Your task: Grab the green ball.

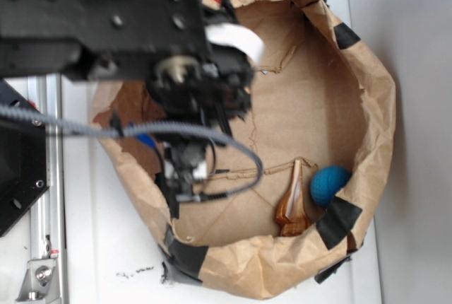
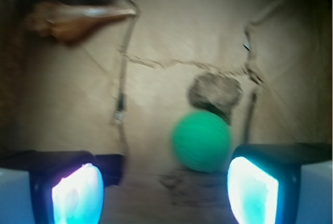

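The torn paper bag [image 1: 367, 106] holds everything. Inside it, the gripper [image 2: 165, 190] hangs spread wide, grasping nothing; the green ball [image 2: 202, 140] lies on the bag's floor, nearer one finger [image 2: 252, 187]. Closing off-centre could knock the ball away.

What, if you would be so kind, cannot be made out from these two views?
- Green ball: absent from the exterior view, hidden beneath the arm.
- Hand: its fingertips are cut off by the wrist view's bottom edge.
- Blue ball: cropped by the wrist view's top edge.
- Grey lump behind the green ball: too blurred to identify.
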